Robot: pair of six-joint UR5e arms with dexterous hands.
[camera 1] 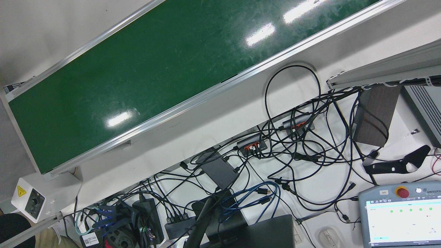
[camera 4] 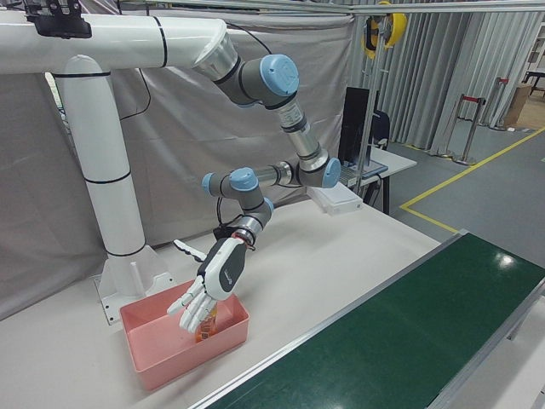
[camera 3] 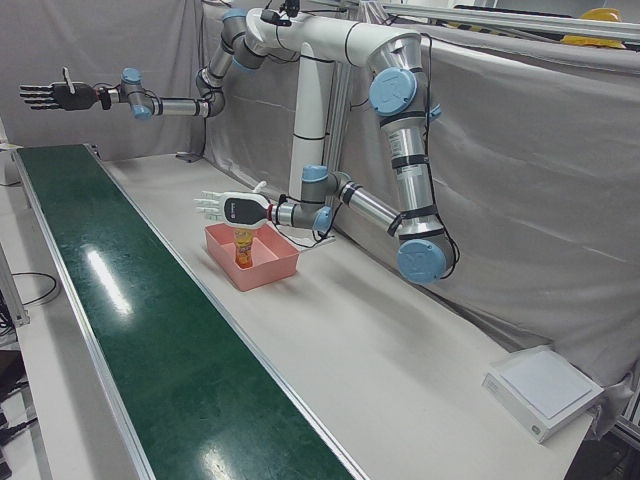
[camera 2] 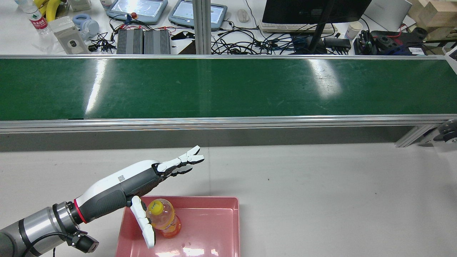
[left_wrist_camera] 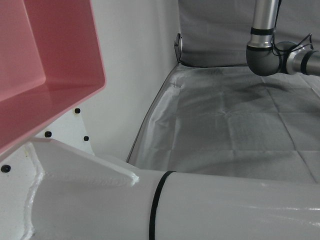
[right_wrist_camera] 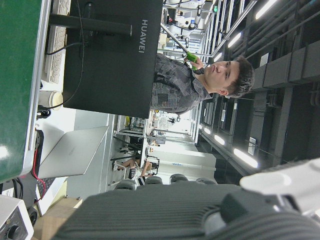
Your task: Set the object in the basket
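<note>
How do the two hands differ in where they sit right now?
The left hand hovers low over the pink basket, beside the bottle standing in it; the right hand is raised high above the conveyor's far end. Both are open, fingers spread, holding nothing.

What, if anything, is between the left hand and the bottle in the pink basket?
Nothing visible. The bottle already stands upright inside the pink basket, and the open left hand hovers just above it with its fingers spread. One finger hangs down beside the bottle; whether it touches is unclear.
</note>
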